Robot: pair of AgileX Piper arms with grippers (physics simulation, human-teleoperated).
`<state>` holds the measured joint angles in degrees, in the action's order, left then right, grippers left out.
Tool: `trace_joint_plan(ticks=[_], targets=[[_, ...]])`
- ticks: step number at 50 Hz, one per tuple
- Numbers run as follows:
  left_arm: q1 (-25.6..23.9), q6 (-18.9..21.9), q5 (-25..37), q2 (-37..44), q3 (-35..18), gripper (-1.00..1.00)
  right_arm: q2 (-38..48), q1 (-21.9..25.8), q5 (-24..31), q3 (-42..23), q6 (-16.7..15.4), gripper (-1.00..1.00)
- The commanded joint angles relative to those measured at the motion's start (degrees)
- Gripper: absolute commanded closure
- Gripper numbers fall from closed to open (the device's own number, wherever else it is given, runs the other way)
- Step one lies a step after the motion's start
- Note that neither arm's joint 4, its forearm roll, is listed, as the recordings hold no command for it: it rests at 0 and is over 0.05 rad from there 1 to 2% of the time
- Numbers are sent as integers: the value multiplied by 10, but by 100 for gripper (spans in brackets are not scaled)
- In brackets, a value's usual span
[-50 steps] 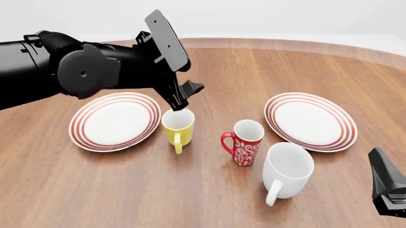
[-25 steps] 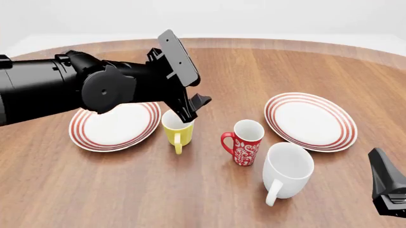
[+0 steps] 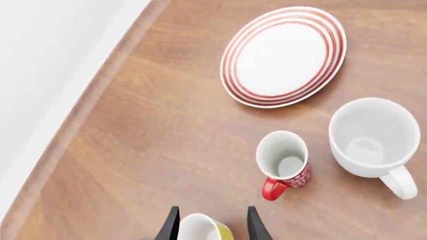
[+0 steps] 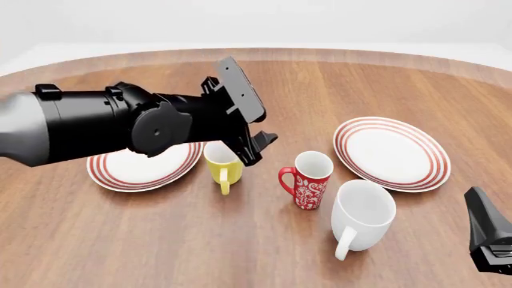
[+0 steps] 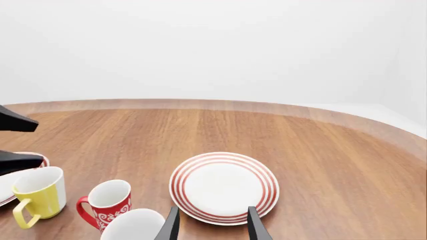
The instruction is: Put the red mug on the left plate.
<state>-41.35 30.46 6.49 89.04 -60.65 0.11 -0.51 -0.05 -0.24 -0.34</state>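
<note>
Front view: the left end effector (image 4: pixel 258 144) hangs over the yellow mug (image 4: pixel 222 166), fingers apart and holding nothing. The red mug (image 4: pixel 310 180) stands upright on the counter (image 4: pixel 264 252) just to its right, handle toward the yellow mug. The left plate (image 4: pixel 132 166), partly under the arm, lies beyond that mug. The white mug (image 4: pixel 361 214) crowds the near side. The right end effector (image 5: pixel 210 225) is open and farther off.
</note>
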Motion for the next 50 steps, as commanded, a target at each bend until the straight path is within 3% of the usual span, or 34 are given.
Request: trace_joint_plan(ticks=[1,50], targets=[[-25,-8,-38,22,25,-100,0,0,-1,1,0,-100],[-31,-36,-126,114,58,-100,0,0,-1,1,0,-100]])
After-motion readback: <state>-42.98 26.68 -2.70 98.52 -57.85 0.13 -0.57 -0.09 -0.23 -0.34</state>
